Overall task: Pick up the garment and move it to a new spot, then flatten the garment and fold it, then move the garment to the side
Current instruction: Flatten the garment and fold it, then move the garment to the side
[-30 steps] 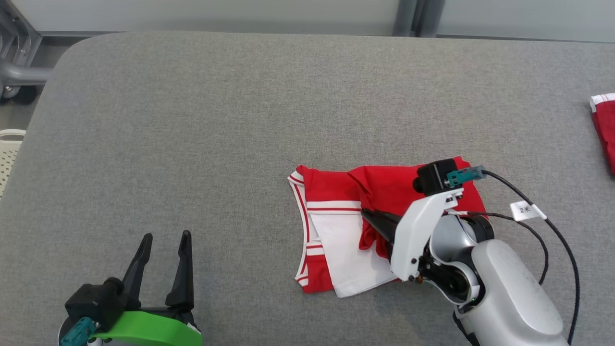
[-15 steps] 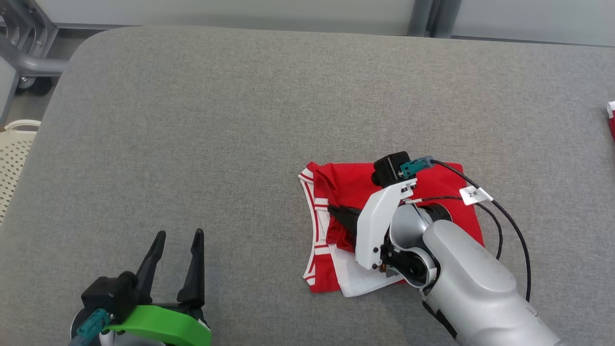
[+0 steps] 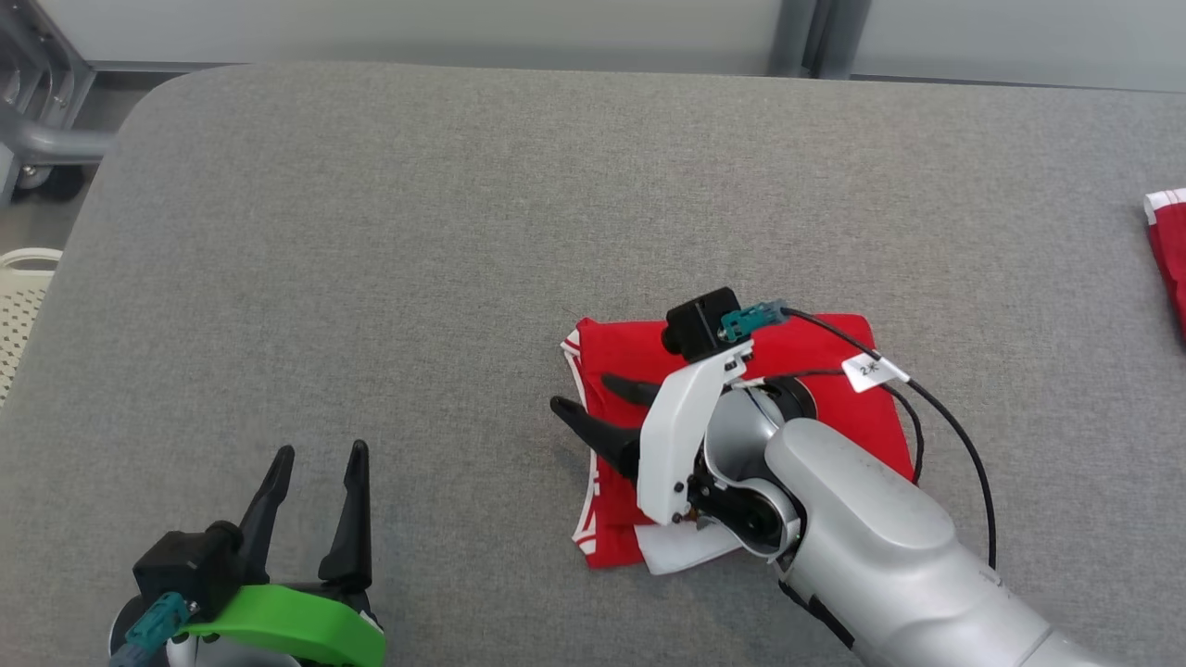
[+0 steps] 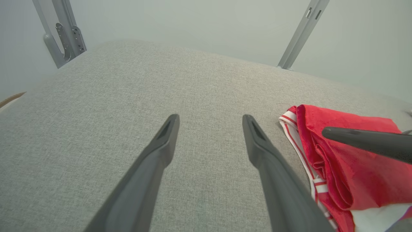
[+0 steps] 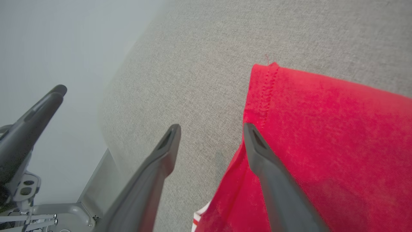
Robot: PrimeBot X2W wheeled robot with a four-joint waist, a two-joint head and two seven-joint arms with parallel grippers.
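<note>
Both are gaping empty: left pincer idling, right pincer straddling the garment edge; sliding level to the left is probably sparing the fold.

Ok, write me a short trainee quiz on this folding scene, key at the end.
1. True or false: the right gripper is shut on the red garment.
2. The left gripper is: A) open over the garment; B) open over bare table; C) shut on the garment.
3. Besides red, what colour shows on the garment?
Key: 1 false, its jaws stand open; 2 B; 3 white.
</note>
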